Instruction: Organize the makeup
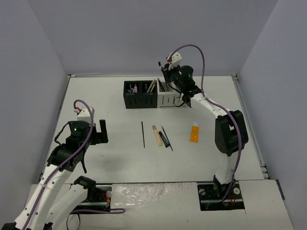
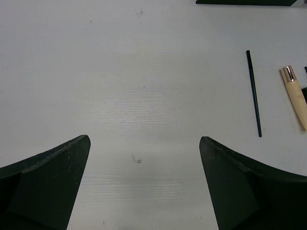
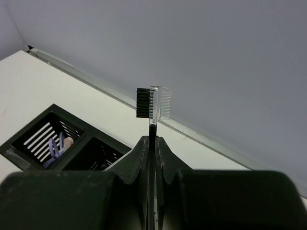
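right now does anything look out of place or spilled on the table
Nothing spilled or broken. A black pencil, tan tube, black tube and orange tube lie loose on the table, outside the black box.

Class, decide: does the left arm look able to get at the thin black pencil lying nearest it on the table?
Probably yes. The left pincer is open and empty, and the thin black pencil lies flat on the table to its right, with nothing between them.
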### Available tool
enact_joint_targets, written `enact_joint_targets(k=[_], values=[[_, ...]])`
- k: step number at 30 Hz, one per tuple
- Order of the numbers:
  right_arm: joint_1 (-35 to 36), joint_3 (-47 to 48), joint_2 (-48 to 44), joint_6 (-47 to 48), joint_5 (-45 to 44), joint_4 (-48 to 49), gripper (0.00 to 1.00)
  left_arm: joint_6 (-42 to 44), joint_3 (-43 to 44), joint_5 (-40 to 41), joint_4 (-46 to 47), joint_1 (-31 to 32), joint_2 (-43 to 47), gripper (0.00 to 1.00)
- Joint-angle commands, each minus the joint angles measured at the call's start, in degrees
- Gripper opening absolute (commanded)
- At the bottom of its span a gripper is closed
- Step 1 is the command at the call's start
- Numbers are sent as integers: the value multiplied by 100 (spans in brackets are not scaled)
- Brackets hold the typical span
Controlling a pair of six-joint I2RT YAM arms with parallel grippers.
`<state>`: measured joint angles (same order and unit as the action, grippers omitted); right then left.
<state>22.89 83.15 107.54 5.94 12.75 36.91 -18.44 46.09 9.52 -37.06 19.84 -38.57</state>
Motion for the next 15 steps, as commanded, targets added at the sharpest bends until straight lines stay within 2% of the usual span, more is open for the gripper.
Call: enact_joint_targets(k=[1, 8, 15], values=[[-57, 322, 304, 318, 264, 1200, 0, 87, 80, 89, 296, -73, -43, 97], [-57, -63, 401, 372, 342, 1403, 0, 101, 102, 6, 289, -112, -140, 97], [-57, -525, 100, 337, 318, 1303, 10, 103, 94, 6, 307, -130, -101, 97]])
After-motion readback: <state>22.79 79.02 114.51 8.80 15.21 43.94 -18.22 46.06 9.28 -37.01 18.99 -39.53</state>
